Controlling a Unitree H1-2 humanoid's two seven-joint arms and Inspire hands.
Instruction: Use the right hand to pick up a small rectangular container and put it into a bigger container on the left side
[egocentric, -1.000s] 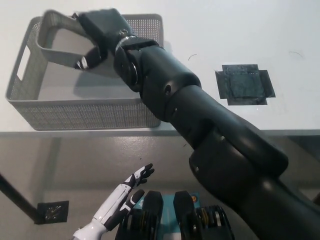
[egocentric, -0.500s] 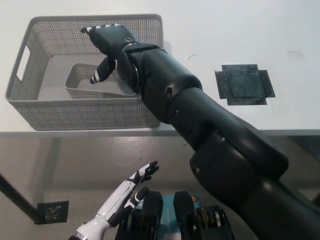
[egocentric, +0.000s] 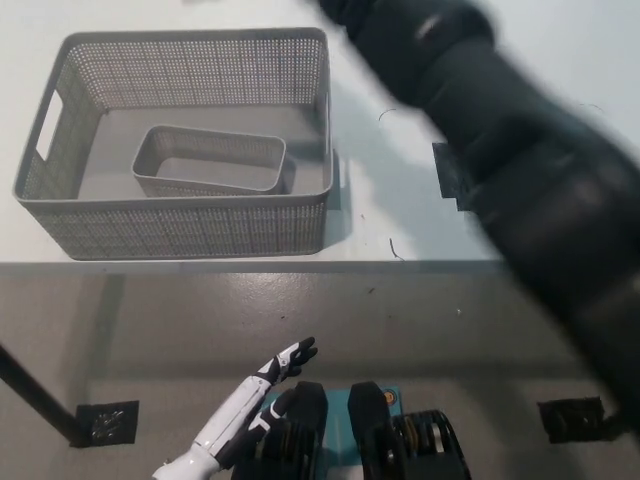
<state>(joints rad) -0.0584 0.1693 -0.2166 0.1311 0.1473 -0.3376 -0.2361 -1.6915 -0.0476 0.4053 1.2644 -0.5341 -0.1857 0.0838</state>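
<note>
- Small container lying flat on the floor of the big basket, open side up, near the basket's front wall and about midway between its left and right walls; placement looks done.
- Right arm blurred, crossing above the table to the right of the basket; its hand out of view past the top edge, so cannot tell whether open or closed.
- Left hand resting low, below the basket and the table edge, fingers spread, holding nothing.
- Risk: clipping the basket's right wall with a low arm sweep, sliding or tipping the basket.
- Risk: dragging the basket toward the table's front edge, just beside its front wall.
- Risk: catching the dark patch right of the basket, though likely harmless.
</note>
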